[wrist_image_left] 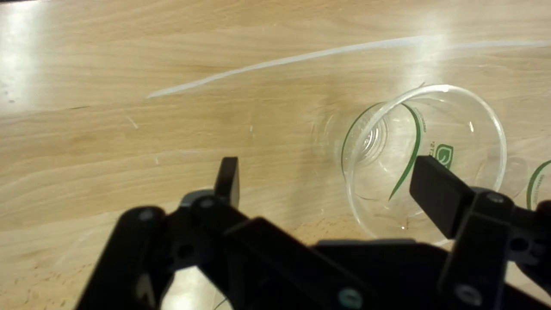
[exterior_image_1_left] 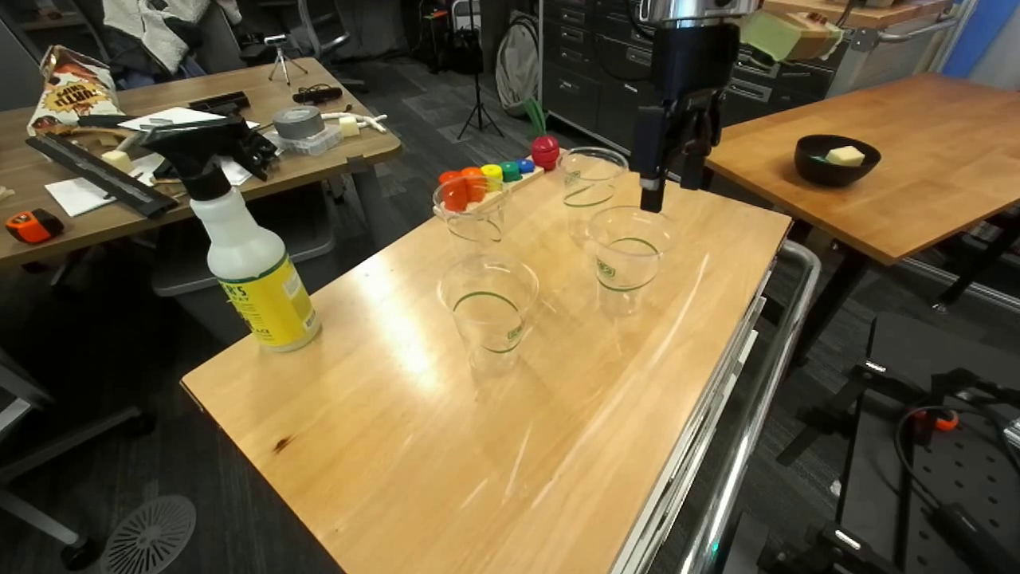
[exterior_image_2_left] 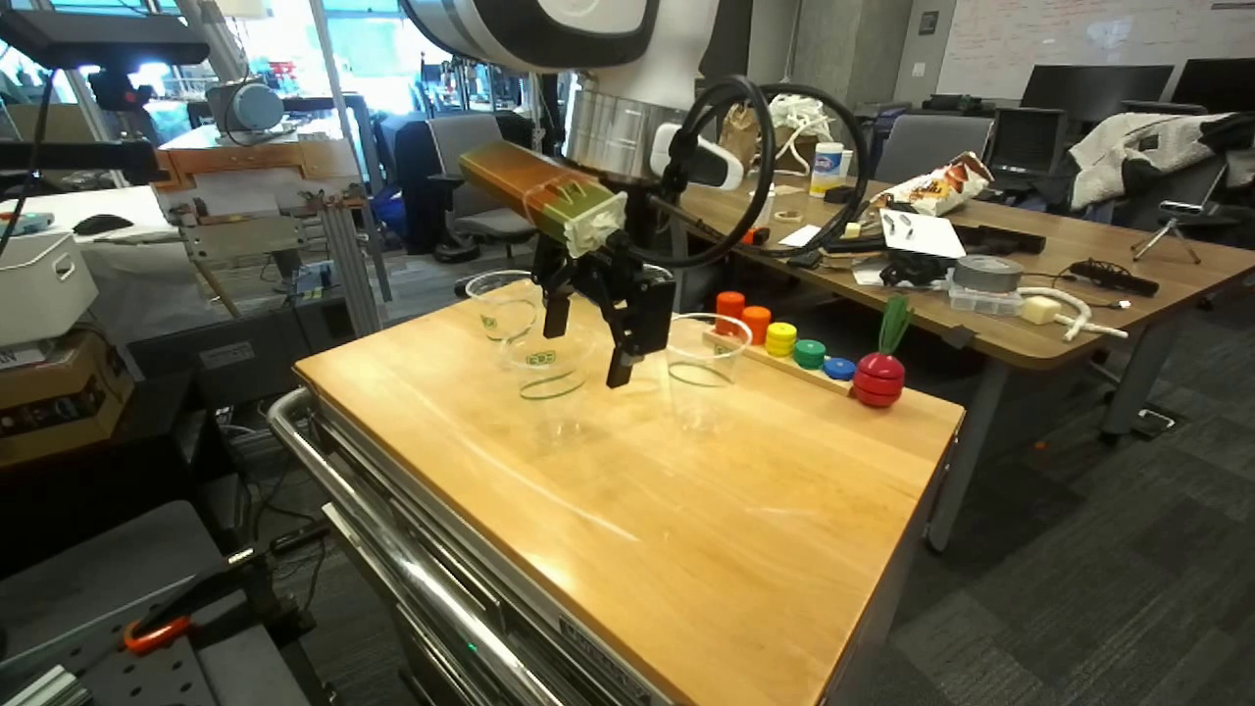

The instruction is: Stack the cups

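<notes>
On the table [exterior_image_1_left: 446, 446], four clear plastic cups [exterior_image_1_left: 488, 315] stand upright and separate. Near them hang the fingers [exterior_image_2_left: 621, 367], spread wide with nothing held between. Toward one edge are a yellow-labelled spray bottle [exterior_image_1_left: 267, 295] and, well apart from it, a rainbow-coloured peg toy [exterior_image_2_left: 809, 354].

I had a bright, warm tabletop [exterior_image_1_left: 430, 470] in both exterior views, set against a dim, dark floor [exterior_image_1_left: 422, 171]. In an exterior view, a white glare patch lay just beside the nearest of the cups [exterior_image_1_left: 488, 311], whose clear walls half faded into the tabletop, and the metal rail [exterior_image_1_left: 761, 430] glinted. In an exterior view, the windows [exterior_image_2_left: 377, 39] at the back burned out to white. My wrist view was softer: the gripper [wrist_image_left: 331, 185] showed near-black and out of focus, glare whitened the tabletop at upper left, upper right and bottom, and a faint shadow band ran beside one of the cups.
</notes>
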You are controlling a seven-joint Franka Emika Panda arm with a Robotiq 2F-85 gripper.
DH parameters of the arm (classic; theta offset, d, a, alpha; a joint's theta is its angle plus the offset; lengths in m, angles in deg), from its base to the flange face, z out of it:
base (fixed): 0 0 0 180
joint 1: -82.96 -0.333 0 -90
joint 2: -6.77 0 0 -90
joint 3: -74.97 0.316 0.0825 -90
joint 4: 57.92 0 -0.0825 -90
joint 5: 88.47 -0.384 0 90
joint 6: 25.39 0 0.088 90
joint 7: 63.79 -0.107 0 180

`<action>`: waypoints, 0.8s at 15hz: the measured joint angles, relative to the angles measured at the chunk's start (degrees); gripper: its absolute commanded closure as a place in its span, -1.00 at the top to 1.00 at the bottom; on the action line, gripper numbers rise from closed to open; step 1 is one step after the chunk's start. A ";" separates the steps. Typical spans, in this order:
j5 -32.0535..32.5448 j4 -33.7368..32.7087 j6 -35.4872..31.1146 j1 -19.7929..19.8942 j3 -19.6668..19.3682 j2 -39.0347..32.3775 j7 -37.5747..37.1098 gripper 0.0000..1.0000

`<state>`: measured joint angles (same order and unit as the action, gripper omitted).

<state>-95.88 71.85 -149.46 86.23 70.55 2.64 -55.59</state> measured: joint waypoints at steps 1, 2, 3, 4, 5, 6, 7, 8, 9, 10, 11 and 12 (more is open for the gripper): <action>0.03 -0.26 0.00 0.00 0.22 -0.93 -0.20 0.47; 0.05 -0.47 0.00 0.00 0.43 -1.84 -0.32 0.31; 0.05 -0.62 -0.01 -0.01 0.60 -2.68 -0.41 0.16; 0.05 -0.78 -0.02 -0.01 0.75 -3.42 -0.48 0.00; 0.05 -0.97 -0.02 -0.01 0.89 -4.06 -0.54 -0.17; 0.05 -1.21 -0.02 -0.01 1.03 -4.56 -0.62 -0.30; 0.03 -1.46 -0.02 -0.01 1.14 -4.90 -0.68 -0.47; 0.03 -1.71 -0.02 -0.01 1.22 -5.09 -0.71 -0.61; 0.03 -1.92 -0.02 -0.01 1.27 -5.13 -0.73 -0.79; 0.02 -2.09 -0.02 -0.01 1.28 -5.13 -0.74 -0.90; 0.02 -2.26 -0.02 0.00 1.28 -5.12 -0.74 -0.95; 0.02 -2.43 -0.02 0.00 1.28 -5.12 -0.74 -1.00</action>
<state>-95.86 69.42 -149.48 86.23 71.83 -2.48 -56.33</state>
